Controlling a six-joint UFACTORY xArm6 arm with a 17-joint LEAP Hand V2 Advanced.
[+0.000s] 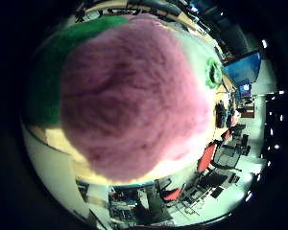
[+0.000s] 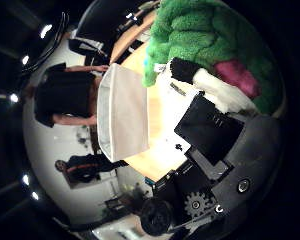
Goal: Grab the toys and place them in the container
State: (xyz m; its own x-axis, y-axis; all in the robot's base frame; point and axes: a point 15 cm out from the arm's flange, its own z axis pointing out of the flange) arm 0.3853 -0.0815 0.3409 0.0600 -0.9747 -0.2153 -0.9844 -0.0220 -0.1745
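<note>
A plush toy with a pink-purple body (image 1: 130, 96) and green fur (image 1: 53, 67) fills the right little finger side palm view, so it is tight against the palm. In the right thumb side palm view its green fur (image 2: 205, 35) and a pink patch (image 2: 240, 75) lie against the black and white fingers (image 2: 215, 122) of my hand (image 2: 225, 150), which curl onto it. A white container (image 2: 123, 110) stands on the light wooden table (image 2: 170, 125), a short way from the toy and hand.
Red chairs (image 1: 207, 158) and a blue screen (image 1: 246, 67) stand in the room beyond the toy. The table's edge runs past the container.
</note>
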